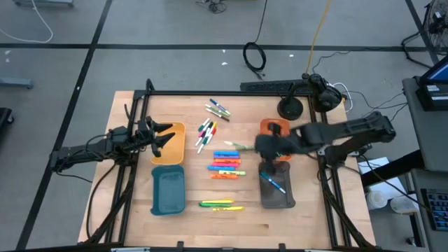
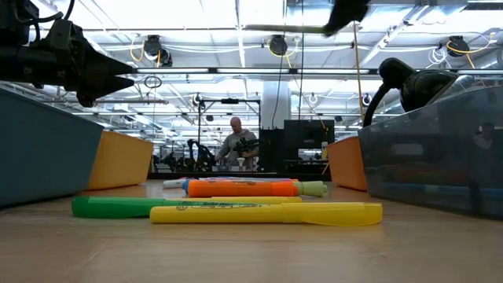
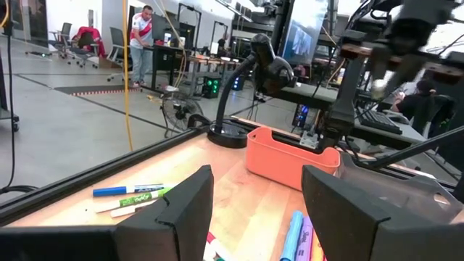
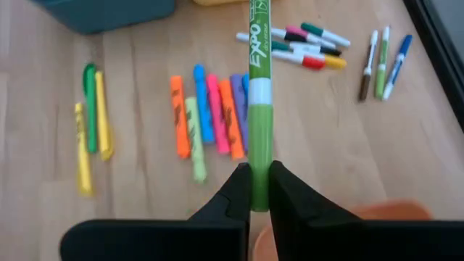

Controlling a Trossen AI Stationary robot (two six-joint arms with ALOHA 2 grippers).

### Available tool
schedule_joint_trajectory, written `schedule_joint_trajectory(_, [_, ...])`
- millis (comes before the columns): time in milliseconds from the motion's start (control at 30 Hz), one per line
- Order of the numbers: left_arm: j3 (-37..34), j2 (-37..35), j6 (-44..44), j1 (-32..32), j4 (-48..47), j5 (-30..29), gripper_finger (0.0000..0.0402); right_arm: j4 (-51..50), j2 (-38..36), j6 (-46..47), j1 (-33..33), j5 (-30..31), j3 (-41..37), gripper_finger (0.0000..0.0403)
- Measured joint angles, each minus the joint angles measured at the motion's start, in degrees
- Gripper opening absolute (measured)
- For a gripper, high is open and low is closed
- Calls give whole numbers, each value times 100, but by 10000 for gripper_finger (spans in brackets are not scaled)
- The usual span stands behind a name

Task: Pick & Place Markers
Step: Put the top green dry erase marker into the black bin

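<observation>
Right gripper [image 4: 259,190]: my jaws were clamped on a green-capped white marker [image 4: 259,109], held above the orange plastic tray [image 1: 274,127].
Left gripper [image 3: 257,210]: jaws wide, empty, above the yellow tray [image 1: 172,143].
Done: 1 blue-capped pen [image 1: 274,182] lay in the grey tray [image 1: 277,198].
Left: most markers lay on the wooden table [image 1: 189,224].

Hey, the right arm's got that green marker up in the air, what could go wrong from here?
The right gripper pinches the green marker only at one end, so it may swing or slip when moved. It hangs near the orange tray and grey tray, and a tilted marker could hit a rim and bounce out.
</observation>
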Motion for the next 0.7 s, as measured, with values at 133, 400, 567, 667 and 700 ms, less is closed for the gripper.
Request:
schedule_joint_trajectory(133, [0,0,0,2,0,2,214,-520,-80,917,798,583,0,16])
schedule_joint_trajectory(400, [0,0,0,2,0,2,214,-915,-89,2638,2029,963,-399,16])
schedule_joint_trajectory(567, [0,0,0,2,0,1,214,-1110,-103,3913,2479,955,-721,16])
schedule_joint_trajectory(667, [0,0,0,0,-1,0,214,-1287,-102,4563,2744,945,-870,16])
schedule_joint_trajectory(700, [0,0,0,2,0,0,214,-1377,-102,4752,2825,945,-904,16])
